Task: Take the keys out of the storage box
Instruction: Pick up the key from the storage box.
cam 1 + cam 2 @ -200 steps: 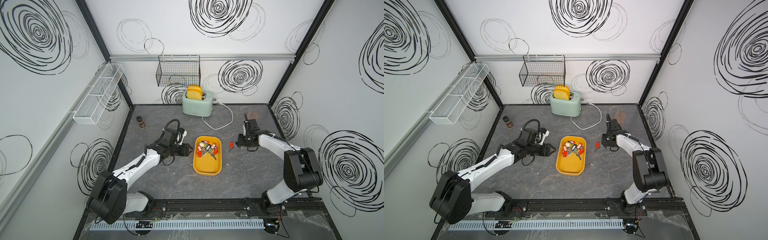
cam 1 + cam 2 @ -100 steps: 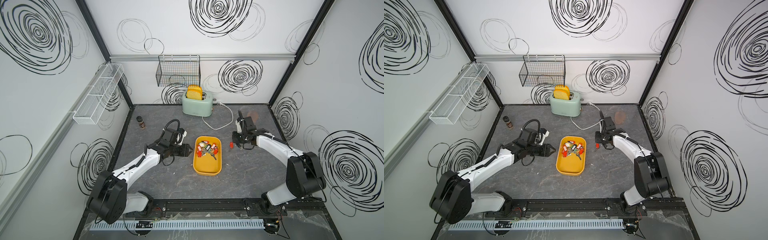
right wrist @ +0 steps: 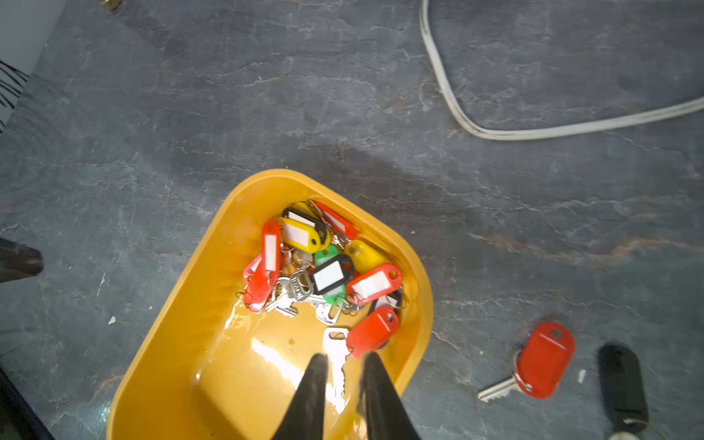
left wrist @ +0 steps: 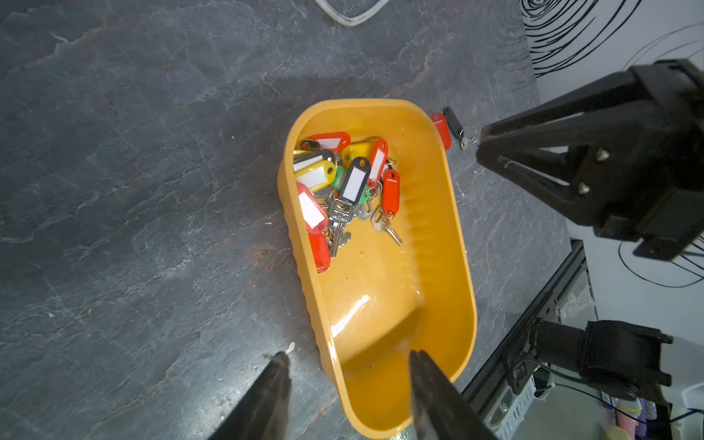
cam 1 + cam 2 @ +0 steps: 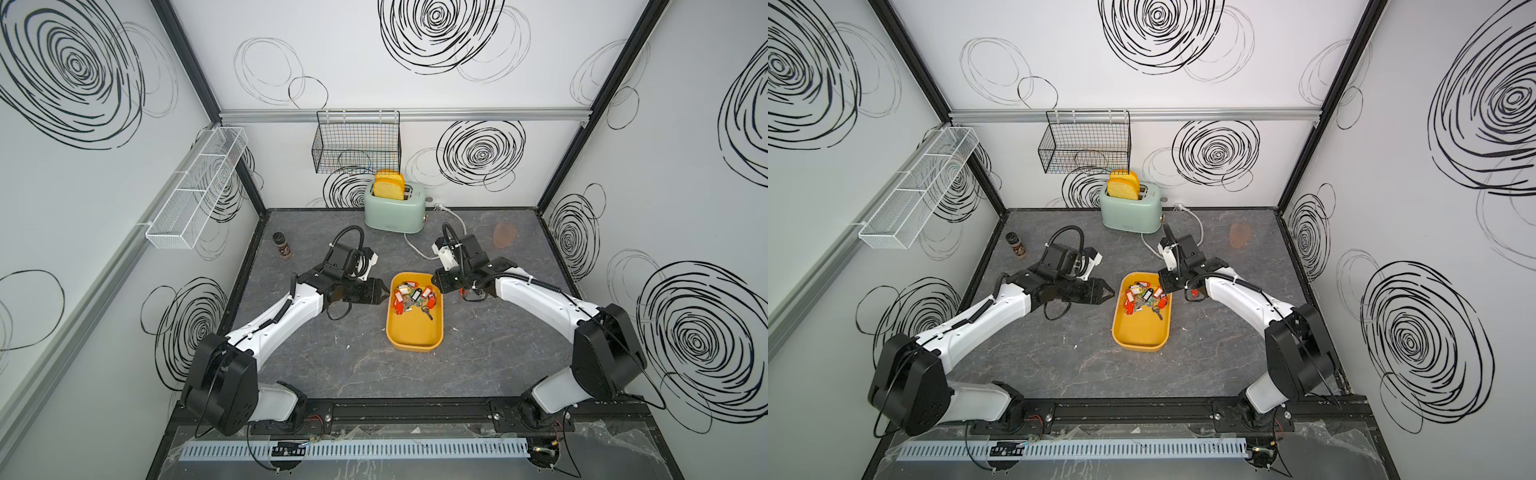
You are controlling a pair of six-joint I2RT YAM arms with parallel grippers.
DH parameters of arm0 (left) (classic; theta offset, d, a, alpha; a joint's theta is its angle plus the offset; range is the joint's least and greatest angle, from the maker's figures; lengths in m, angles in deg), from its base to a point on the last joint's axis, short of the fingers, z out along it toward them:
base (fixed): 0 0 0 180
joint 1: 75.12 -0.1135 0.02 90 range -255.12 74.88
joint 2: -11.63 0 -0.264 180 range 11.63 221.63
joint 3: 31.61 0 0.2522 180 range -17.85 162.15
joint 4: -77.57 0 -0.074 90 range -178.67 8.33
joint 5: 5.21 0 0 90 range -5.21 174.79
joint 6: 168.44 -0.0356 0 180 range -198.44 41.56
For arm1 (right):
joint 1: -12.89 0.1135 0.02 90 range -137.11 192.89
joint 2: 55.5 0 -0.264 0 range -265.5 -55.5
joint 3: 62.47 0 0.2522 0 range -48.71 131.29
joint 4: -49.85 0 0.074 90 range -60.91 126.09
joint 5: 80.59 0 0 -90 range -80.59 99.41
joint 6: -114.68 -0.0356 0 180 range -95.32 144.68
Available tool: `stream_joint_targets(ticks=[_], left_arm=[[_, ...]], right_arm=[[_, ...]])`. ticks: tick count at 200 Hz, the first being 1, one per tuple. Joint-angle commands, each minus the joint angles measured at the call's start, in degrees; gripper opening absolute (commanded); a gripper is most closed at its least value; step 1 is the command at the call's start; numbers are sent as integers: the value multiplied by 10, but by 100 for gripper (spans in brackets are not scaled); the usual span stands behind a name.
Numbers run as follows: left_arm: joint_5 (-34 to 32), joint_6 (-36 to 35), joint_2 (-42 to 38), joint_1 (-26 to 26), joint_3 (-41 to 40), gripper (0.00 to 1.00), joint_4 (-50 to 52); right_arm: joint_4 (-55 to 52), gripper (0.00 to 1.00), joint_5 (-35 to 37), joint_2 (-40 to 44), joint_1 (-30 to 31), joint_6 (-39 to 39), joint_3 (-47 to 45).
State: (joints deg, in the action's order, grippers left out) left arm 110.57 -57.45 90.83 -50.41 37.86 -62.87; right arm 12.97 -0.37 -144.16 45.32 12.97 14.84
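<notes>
The mustard-yellow storage box [image 5: 413, 332] [image 5: 1140, 328] [image 4: 384, 289] [image 3: 213, 343] lies mid-table. The keys [image 5: 411, 295] [image 5: 1144, 297] [image 4: 343, 183] [image 3: 324, 266], on red, yellow, black and green tags, are heaped at its far end. My right gripper [image 5: 433, 286] [image 5: 1162, 286] [image 3: 344, 357] hovers over the box's far right corner. It is open by a narrow gap, with a loose silver key below the gap. My left gripper [image 5: 383, 292] [image 5: 1111, 294] [image 4: 349, 355] stands open and empty just left of the box. Right of the box, a red-tagged key [image 3: 541, 362] [image 4: 441, 129] and a black-tagged key [image 3: 621, 384] [image 4: 453, 122] lie on the table.
A mint toaster [image 5: 395, 208] holding toast stands at the back, its white cord [image 5: 415, 245] looping toward the right arm. A spice jar [image 5: 281, 245] sits at the far left. A black wire basket [image 5: 357, 145] and a white mesh basket [image 5: 195, 187] hang on the walls.
My right gripper has swung left from the table beside the box to the box's far right corner. The left arm has shifted slightly back and to the right.
</notes>
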Motion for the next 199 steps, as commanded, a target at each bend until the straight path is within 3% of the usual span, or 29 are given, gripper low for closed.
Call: stream_joint_targets(ticks=[1, 199], left_arm=[[21, -5, 6, -1, 17, 55, 19], [25, -8, 10, -5, 5, 55, 16]], right_arm=[[-24, 23, -7, -26, 15, 20, 20], [-75, 35, 76, -172, 61, 27, 91]])
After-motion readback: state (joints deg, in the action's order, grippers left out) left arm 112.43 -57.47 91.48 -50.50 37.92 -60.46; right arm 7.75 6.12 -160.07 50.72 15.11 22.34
